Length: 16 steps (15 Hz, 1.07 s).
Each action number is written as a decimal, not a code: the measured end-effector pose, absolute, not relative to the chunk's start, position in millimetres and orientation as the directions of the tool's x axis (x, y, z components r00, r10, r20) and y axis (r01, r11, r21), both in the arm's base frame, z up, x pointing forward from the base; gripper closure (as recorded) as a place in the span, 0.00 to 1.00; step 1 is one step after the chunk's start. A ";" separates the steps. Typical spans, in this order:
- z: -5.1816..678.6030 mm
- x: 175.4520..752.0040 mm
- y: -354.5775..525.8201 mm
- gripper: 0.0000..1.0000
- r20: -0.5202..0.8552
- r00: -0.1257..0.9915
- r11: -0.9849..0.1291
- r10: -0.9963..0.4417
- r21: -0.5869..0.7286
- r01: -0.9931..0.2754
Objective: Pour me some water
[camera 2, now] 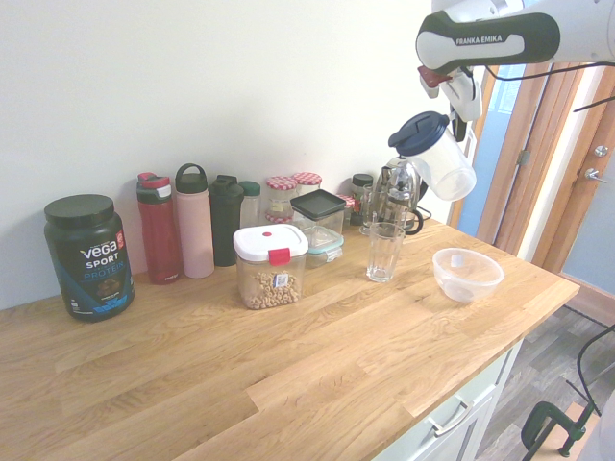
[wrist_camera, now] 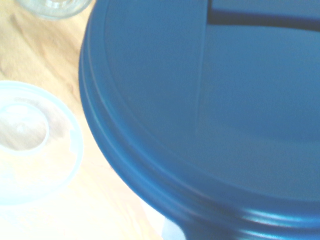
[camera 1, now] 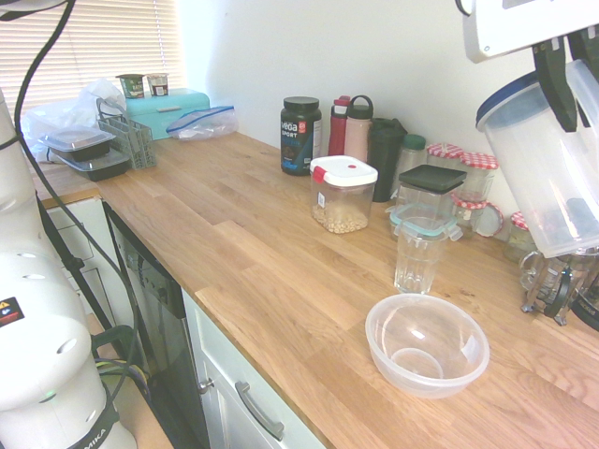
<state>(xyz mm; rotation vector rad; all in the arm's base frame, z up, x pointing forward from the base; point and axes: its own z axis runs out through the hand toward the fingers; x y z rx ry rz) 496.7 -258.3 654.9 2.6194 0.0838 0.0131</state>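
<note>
A clear plastic pitcher [camera 1: 543, 178] with a dark blue lid [wrist_camera: 210, 110] hangs tilted in the air, lid end leaning toward the glass. My gripper [camera 1: 571, 75] is shut on its handle side from above. In the second exterior view the pitcher [camera 2: 442, 154] floats above and to the right of the glass, with the gripper [camera 2: 461, 110] over it. The ribbed drinking glass [camera 1: 418, 253] [camera 2: 384, 252] stands upright on the wooden counter and looks empty. Whether the pitcher holds water I cannot tell. The glass rim [wrist_camera: 52, 6] just shows in the wrist view.
A clear plastic bowl [camera 1: 427, 343] [camera 2: 467, 273] [wrist_camera: 30, 145] sits near the counter's front edge beside the glass. Along the wall stand a black tub [camera 1: 300, 136], bottles [camera 2: 194, 221], a red-clasped food container [camera 1: 343, 195], jars [camera 1: 479, 178] and a French press [camera 1: 560, 281].
</note>
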 end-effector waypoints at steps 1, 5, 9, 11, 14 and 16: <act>644.6 489.7 -257.3 1.00 -0.015 0.998 -0.862 0.064 0.502 0.063; 605.8 464.7 -249.6 1.00 -0.044 0.995 -0.843 0.090 0.528 0.099; 584.0 469.9 -217.3 1.00 -0.066 0.992 -0.787 0.112 0.603 0.129; 578.9 479.3 -191.8 1.00 -0.065 0.990 -0.756 0.122 0.641 0.135; 569.6 487.3 -160.2 1.00 -0.086 0.988 -0.702 0.127 0.696 0.151; 556.3 486.7 -158.2 1.00 -0.114 0.986 -0.671 0.124 0.722 0.168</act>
